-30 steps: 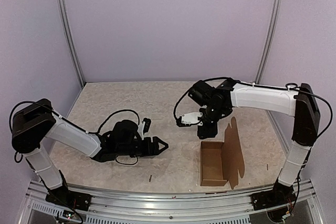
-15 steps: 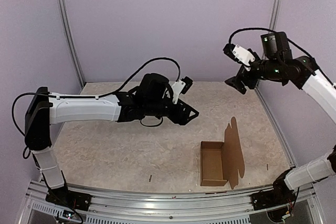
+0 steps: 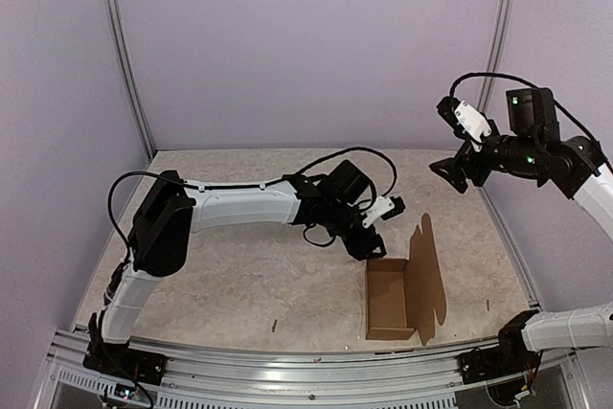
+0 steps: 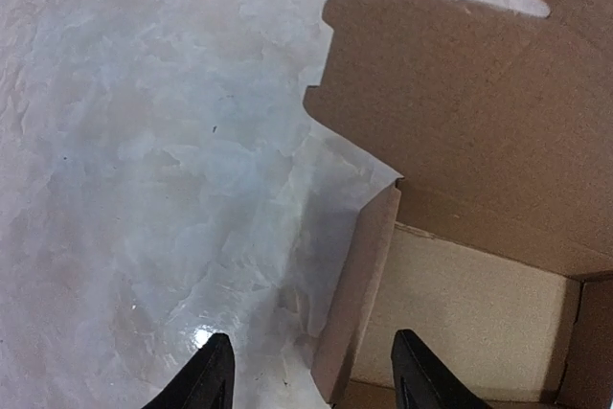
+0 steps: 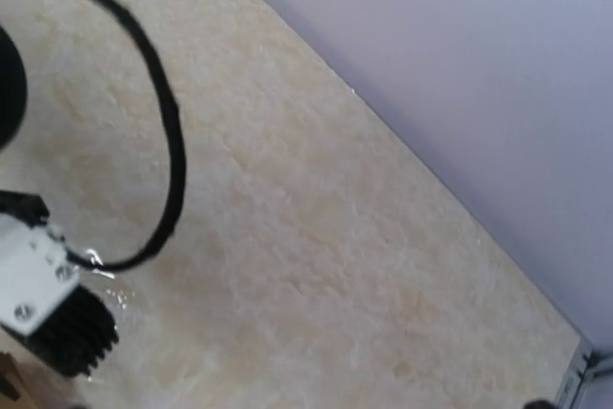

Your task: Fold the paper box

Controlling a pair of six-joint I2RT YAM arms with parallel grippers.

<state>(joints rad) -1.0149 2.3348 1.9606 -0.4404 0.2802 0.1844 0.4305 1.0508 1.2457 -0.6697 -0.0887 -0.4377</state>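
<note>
A pale beige, mottled bench (image 5: 316,237) is filling most of the frame, meeting a plain lavender wall (image 5: 460,64) along a slanting line at the upper right. A thin black cable (image 5: 172,160) is looping down the left side toward a small white block (image 5: 29,270), which is sitting against a black ribbed part (image 5: 81,337).
</note>
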